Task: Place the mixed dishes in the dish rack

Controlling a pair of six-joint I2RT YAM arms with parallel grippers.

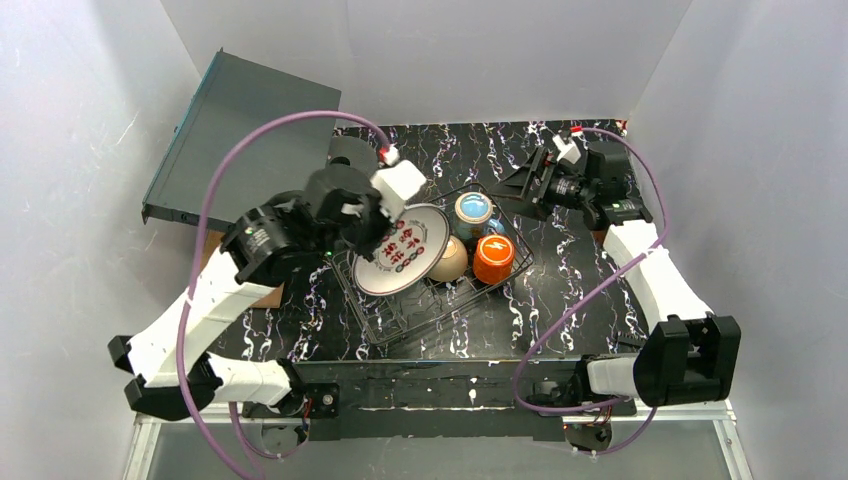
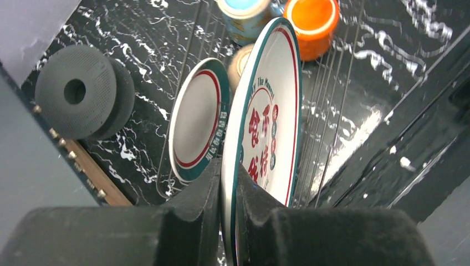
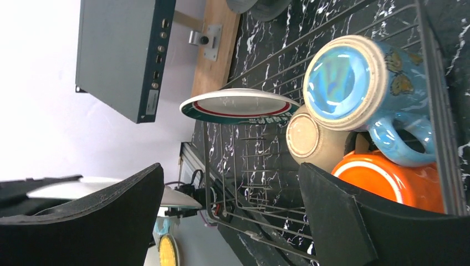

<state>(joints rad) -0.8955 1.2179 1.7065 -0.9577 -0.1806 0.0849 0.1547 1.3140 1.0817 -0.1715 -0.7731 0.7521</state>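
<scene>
The white plate with red characters point(image 1: 402, 250) point(image 2: 265, 130) is clamped by its rim in the left pincer point(image 1: 375, 232) point(image 2: 227, 185), whose two black fingers point(image 2: 194, 194) press on either face. It hangs tilted over the left part of the dark wire dish rack point(image 1: 440, 310) point(image 2: 327, 111) point(image 3: 244, 166); whether its lower edge touches the wires cannot be told.

Just beside it, on the side away from the cups, the white plate with a green-and-red rim point(image 2: 198, 124) point(image 3: 238, 105) stands on edge among the rack's wires.

At the rack's far right end sit three pieces close together:
- The cream bowl point(image 1: 448, 258) point(image 2: 240, 62) point(image 3: 310, 136) sits tilted upside down, its base facing the right wrist camera.
- The blue mug with butterfly print point(image 1: 473, 210) point(image 2: 244, 14) point(image 3: 354, 83) is next to the bowl, and its handle reaches towards the cup.
- The small orange cup point(image 1: 493, 258) point(image 2: 313, 25) point(image 3: 388, 183) is against the mug.

The right pincer point(image 1: 522, 190) point(image 3: 233, 221) is spread wide and grips nothing. It hovers just beyond the rack's far right corner, near the mug.

The rack rests on the black, white-veined worktop point(image 1: 560, 300). A black spool-like disc point(image 1: 350, 152) point(image 2: 83, 91) lies on the worktop left of the rack, and a flat grey box point(image 1: 240, 130) point(image 3: 122, 55) leans at the far left.
</scene>
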